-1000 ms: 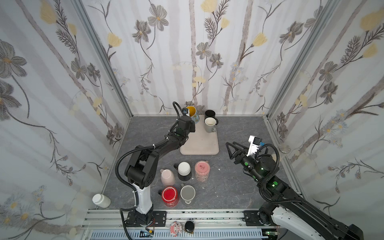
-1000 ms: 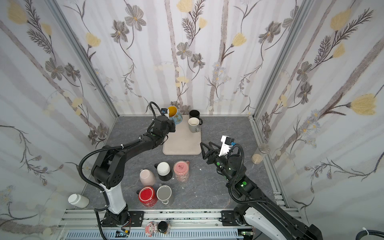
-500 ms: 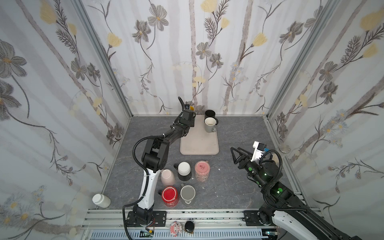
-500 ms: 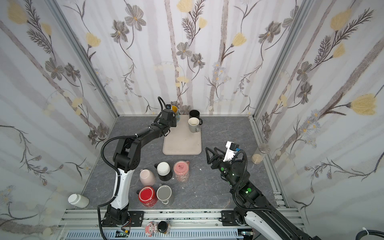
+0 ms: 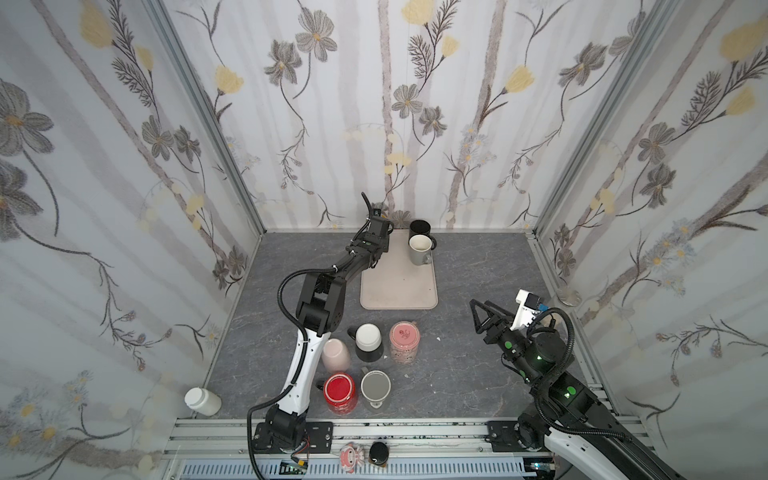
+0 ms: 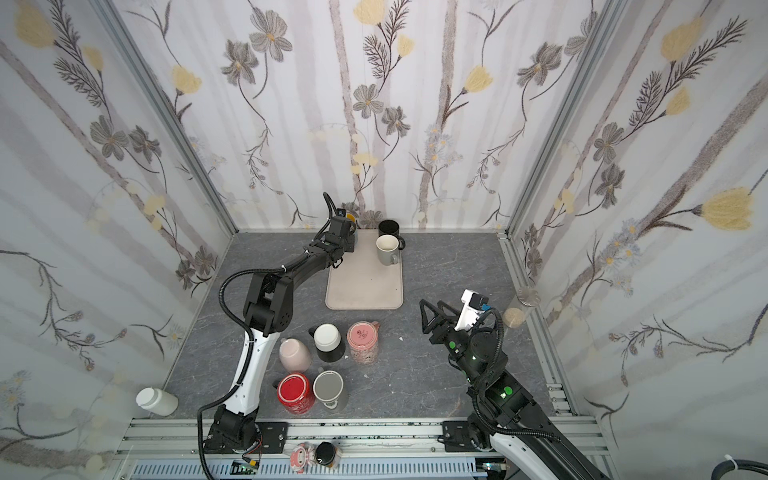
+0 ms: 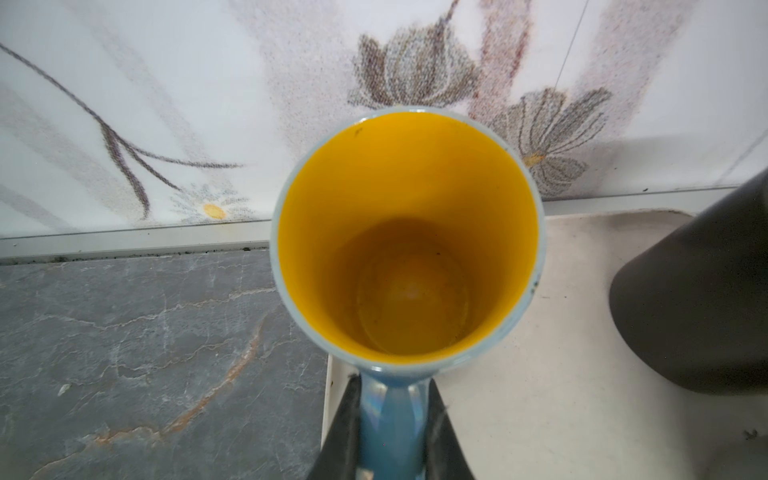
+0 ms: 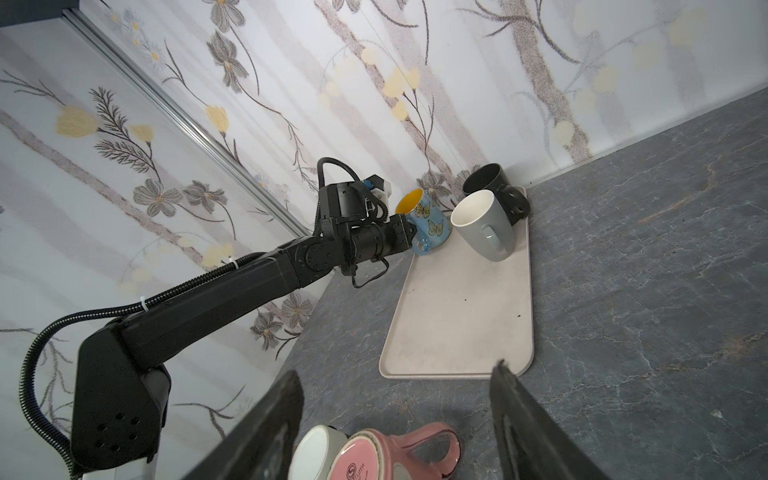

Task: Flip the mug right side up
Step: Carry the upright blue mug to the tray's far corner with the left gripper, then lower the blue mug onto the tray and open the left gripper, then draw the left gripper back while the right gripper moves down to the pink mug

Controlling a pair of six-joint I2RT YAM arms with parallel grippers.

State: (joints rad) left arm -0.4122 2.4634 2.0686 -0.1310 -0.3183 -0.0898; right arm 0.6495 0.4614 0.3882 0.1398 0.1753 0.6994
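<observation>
Left hand (image 7: 392, 415) is clamped on the handle of the blue butterfly mug (image 8: 428, 220), with a finger on each side of the handle in the left wrist view. The mug is at the far-left corner of the tray (image 5: 399, 286), close to the back wall. Its mouth is up and I can see the yellow inside, so I judge the flip itself done.

The long axis is roughly vertical. It looks a bit tipped in the right wrist view, but that camera is canted, so I can't tell for sure. I also can't tell whether the base is fully seated on the tray or a touch above it.

The handle points back toward the near left, in line with the left arm. My read is that the next move is to seat the mug, let go and back out along that line.

The black mug (image 5: 419, 227) is just to the right and the grey mug (image 5: 419, 249) is beside it, so any drift to the right could bump them.

Right hand (image 5: 476, 315) has its jaws spread and holds nothing. It hovers over the table at the near right, well apart from the mug, so the left arm is clearly the nearer one. The other mugs (image 5: 368, 337) are clustered on the near side, away from this move.
</observation>
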